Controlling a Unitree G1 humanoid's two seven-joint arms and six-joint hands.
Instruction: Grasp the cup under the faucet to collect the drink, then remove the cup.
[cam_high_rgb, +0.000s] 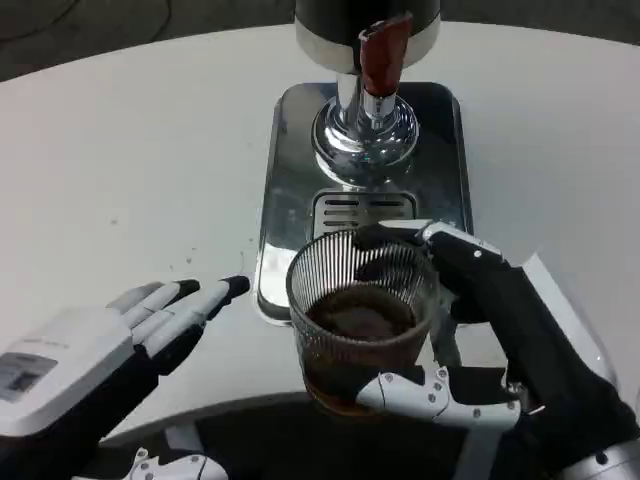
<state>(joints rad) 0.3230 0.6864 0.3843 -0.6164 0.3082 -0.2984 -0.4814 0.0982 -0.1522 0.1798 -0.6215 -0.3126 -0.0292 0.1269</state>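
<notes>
While right hand (470, 330) grips ribbed glass cup (362, 325) holding dark drink, cup sits at 6 o'clock of faucet (380, 60), overhanging tray (285, 190) front edge. Left hand (150, 320) spread, idle at 9 o'clock. Removal apparently underway; next: carry level, set down.

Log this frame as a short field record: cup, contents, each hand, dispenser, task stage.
cup: ribbed glass cup, upright, off the drip tray, toward the table's near edge
contents: dark drink, partly filled
right hand: right hand grips the cup, fingers around its far side and base
left hand: left hand holds nothing, fingers extended, apart from the cup
dispenser: faucet with red lever, above the tray
task stage: drink collected, cup away from the faucet
</notes>
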